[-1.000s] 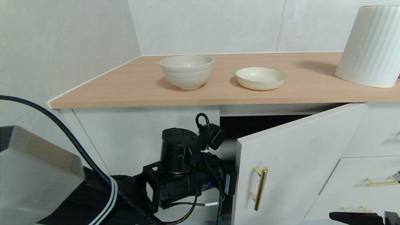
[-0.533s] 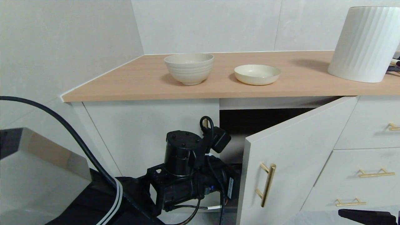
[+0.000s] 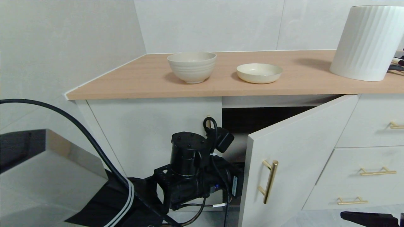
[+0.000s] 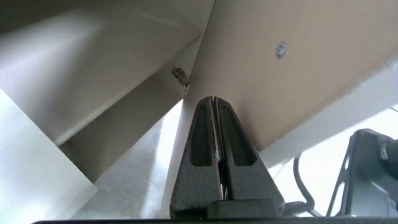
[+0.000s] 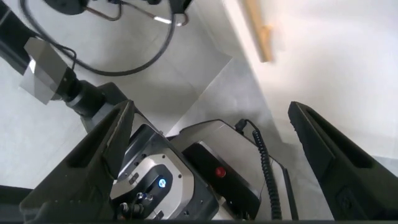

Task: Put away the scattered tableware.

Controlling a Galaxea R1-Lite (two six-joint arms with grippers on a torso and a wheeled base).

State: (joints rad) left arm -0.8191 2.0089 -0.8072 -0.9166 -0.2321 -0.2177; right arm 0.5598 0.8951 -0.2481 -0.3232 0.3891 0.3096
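Observation:
A cream ribbed bowl (image 3: 191, 66) and a shallow cream plate (image 3: 259, 72) stand side by side on the wooden counter (image 3: 142, 85). Below them the cabinet door (image 3: 296, 157) with a gold handle (image 3: 268, 181) hangs partly open. My left arm (image 3: 195, 170) is low in front of the cabinet, at the door's free edge. My left gripper (image 4: 212, 101) is shut with nothing in it, its tip against the door's inner side. My right gripper (image 5: 210, 109) hangs open and empty near the floor, right of the door.
A tall white ribbed container (image 3: 366, 44) stands on the counter at the right. Drawers with gold handles (image 3: 377, 171) lie right of the open door. A wall closes the counter's left end. The grey housing of my left arm shows low at the left.
The head camera has pulled back and shifted, so the counter looks farther away. The cabinet door seems to have swung a little wider, with my left arm staying at its edge.

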